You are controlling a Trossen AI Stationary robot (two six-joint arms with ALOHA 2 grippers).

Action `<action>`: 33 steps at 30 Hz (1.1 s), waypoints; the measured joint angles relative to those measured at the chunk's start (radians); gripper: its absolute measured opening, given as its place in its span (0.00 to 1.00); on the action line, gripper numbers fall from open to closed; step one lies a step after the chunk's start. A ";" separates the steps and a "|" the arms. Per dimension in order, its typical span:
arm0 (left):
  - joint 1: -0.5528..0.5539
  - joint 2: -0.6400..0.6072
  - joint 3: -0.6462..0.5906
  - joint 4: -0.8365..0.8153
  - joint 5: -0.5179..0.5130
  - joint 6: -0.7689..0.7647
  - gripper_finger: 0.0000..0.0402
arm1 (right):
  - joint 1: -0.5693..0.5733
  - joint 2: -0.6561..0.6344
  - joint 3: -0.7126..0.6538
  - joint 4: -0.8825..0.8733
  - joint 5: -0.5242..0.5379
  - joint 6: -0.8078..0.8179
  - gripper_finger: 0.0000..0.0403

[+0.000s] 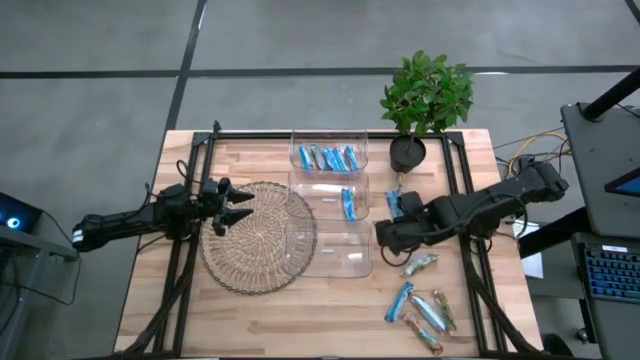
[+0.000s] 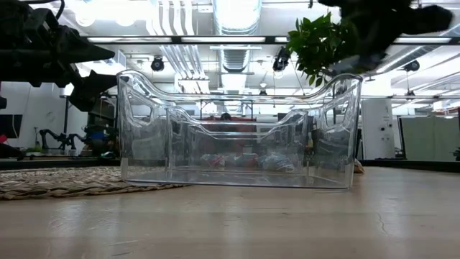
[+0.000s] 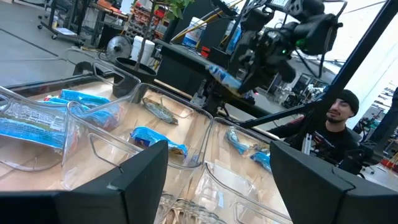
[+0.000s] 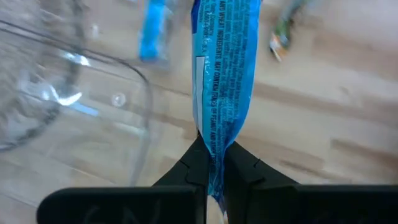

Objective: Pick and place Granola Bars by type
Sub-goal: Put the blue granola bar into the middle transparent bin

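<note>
Beside clear bins (image 1: 352, 262), right hand (image 4: 214, 165) clamps blue bar (image 4: 222, 74) upright between fingers; left hand (image 1: 238, 203) wide.

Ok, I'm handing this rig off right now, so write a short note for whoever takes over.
Right gripper: shut on a blue bar, held in the air beside the clear bins.
Left gripper: open, waiting over the woven mat, holding nothing.
Done: several bars in the far bin, one blue bar in the middle bin.
Left: drop the held bar, then sort the loose bars on the table near the right arm. The near bin looks empty.
</note>
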 joint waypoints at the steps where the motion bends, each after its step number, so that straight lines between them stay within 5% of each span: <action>1: 0.000 0.000 0.000 0.000 0.000 0.000 0.65 | -0.007 0.011 0.023 0.000 0.014 -0.023 0.03; 13: 0.000 0.000 0.000 0.000 0.000 0.000 0.65 | -0.130 0.235 0.319 0.002 0.025 -0.246 0.03; 26: 0.000 0.000 0.000 0.000 0.000 0.000 0.65 | -0.281 0.600 0.736 -0.005 -0.102 -0.448 0.03; 33: 0.000 0.000 0.000 0.000 0.000 0.000 0.65 | -0.315 0.675 0.763 -0.010 -0.135 -0.440 0.03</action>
